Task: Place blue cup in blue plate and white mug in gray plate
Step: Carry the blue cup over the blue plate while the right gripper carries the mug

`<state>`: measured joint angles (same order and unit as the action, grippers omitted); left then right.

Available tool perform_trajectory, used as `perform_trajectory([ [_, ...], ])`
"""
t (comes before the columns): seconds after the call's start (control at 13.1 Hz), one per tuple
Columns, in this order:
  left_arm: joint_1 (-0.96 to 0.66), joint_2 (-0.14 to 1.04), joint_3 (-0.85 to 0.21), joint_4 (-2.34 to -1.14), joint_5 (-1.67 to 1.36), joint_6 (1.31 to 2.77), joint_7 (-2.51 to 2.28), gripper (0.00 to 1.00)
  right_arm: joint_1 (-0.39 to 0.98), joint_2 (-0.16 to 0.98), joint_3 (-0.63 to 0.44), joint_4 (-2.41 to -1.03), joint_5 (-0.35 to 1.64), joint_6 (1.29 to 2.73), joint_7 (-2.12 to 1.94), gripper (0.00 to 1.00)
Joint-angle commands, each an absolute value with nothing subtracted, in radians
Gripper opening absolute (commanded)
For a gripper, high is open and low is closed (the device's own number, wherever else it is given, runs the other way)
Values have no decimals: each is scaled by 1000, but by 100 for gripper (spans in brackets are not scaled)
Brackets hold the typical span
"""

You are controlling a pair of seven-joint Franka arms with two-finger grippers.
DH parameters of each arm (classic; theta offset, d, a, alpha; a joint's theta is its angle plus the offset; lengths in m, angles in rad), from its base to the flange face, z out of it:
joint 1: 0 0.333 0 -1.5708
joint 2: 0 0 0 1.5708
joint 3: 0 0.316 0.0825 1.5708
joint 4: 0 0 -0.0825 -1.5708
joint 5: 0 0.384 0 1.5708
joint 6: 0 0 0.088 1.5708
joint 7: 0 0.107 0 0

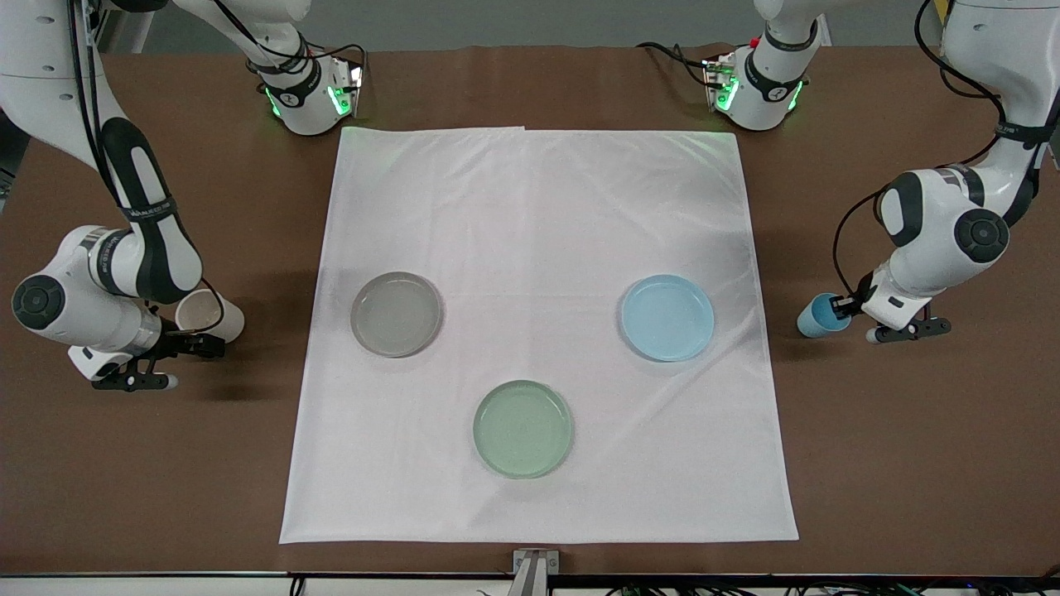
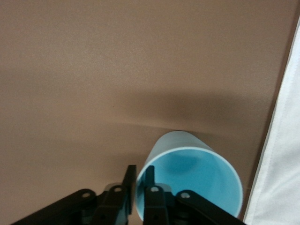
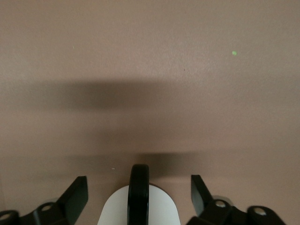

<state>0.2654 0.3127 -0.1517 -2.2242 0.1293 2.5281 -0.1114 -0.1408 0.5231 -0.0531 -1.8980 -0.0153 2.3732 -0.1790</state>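
The blue cup (image 1: 820,315) stands upright at the left arm's end of the brown table, just off the white cloth. My left gripper (image 1: 845,308) is shut on its rim, one finger inside and one outside (image 2: 140,171); the cup's (image 2: 192,173) mouth shows in the left wrist view. The white mug (image 1: 209,316) stands upright at the right arm's end. My right gripper (image 1: 199,335) is open around it (image 3: 139,180), with the arm's black cable between the fingers. The blue plate (image 1: 667,318) and the gray plate (image 1: 396,314) sit on the cloth, nothing in them.
A pale green plate (image 1: 522,429) lies on the white cloth (image 1: 538,207), nearer to the front camera than the other two plates. The cloth's edge (image 2: 281,154) runs close beside the blue cup. Both arm bases stand along the table's back edge.
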Motion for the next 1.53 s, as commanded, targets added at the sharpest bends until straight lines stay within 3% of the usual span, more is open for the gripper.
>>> perform_trajectory([
  [0.0, 268, 293, -164, -2223, 146, 2525, -121, 0, -158, 503, -35, -1936, 11, 2385, -202, 79],
  [0.23, 262, 287, -207, -2200, 146, 2508, -204, 0, -158, 508, -35, -1934, 12, 2387, -216, 60],
  [0.53, 232, 290, -334, -2073, 146, 2315, -455, 0, -160, 511, -35, -1933, 11, 2387, -232, 39],
  [1.07, 37, 353, -337, -1938, 146, 2237, -736, 0, -158, 509, -35, -1922, 11, 2384, -259, 8],
  [1.3, -20, 394, -337, -1902, 146, 2235, -836, 0, -117, 462, -34, -1914, 11, 2331, -247, 2],
  [1.45, -67, 443, -337, -1870, 146, 2235, -888, 0, -28, 387, -35, -1872, 12, 2172, -159, 1],
])
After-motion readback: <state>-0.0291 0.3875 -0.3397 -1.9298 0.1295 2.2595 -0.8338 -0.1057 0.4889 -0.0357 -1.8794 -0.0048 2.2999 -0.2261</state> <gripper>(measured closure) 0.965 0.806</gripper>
